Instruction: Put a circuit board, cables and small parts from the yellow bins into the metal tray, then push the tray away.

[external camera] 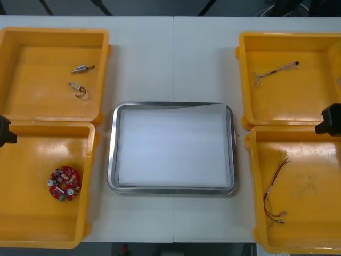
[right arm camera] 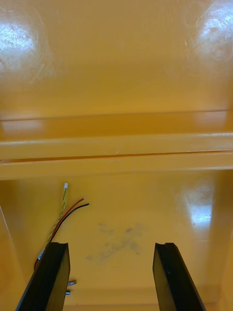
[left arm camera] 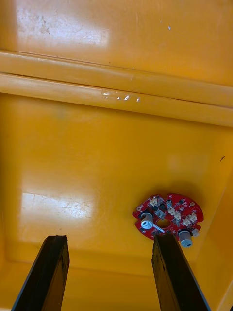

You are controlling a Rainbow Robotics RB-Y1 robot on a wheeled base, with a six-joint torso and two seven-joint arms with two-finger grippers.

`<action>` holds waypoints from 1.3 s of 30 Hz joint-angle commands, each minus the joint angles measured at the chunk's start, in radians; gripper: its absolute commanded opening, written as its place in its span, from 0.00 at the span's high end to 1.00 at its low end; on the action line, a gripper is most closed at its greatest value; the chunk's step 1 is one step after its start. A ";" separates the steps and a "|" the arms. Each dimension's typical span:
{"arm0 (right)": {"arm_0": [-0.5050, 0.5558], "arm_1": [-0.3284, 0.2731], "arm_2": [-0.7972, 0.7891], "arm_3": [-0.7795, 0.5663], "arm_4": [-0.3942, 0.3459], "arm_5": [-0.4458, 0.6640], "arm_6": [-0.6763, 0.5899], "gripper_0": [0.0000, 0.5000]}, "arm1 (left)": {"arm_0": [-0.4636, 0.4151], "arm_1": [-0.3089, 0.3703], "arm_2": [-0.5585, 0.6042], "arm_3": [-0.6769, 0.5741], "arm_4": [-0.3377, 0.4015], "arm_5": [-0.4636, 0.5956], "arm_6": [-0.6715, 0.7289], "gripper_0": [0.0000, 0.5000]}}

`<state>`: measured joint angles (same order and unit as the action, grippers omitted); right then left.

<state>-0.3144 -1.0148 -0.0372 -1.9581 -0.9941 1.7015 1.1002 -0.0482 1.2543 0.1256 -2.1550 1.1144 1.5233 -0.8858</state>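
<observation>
The metal tray (external camera: 113,154), white inside, lies between the yellow bins with nothing in it. A round red circuit board (external camera: 64,183) rests in the near left bin (external camera: 26,202). My left gripper (external camera: 5,131) hovers open at that bin's far left corner; in the left wrist view the board (left arm camera: 167,219) lies just beyond one fingertip (left arm camera: 162,243). A red and yellow cable (external camera: 275,186) lies in the near right bin (external camera: 314,202). My right gripper (external camera: 331,120) hangs open over that bin's far edge, with the cable (right arm camera: 63,214) beside one fingertip (right arm camera: 54,250).
The far left bin (external camera: 37,90) holds two small metal parts (external camera: 83,68) (external camera: 79,90). A thin cable (external camera: 274,70) lies in the far right bin (external camera: 282,101). Bare table surrounds the tray on all sides.
</observation>
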 commanded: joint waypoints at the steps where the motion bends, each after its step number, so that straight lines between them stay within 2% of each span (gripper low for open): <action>1: 0.009 -0.041 -0.033 -0.025 -0.003 -0.008 -0.031 0.00 | 0.013 0.050 0.023 -0.002 0.005 -0.006 -0.009 0.00; 39: 0.009 -0.041 -0.033 -0.025 -0.003 -0.008 -0.031 0.00 | 0.013 0.050 0.023 -0.002 0.005 -0.006 -0.009 0.00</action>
<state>-0.3143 -1.0148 -0.0372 -1.9581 -0.9941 1.7015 1.1002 -0.0482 1.2543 0.1256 -2.1550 1.1144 1.5233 -0.8858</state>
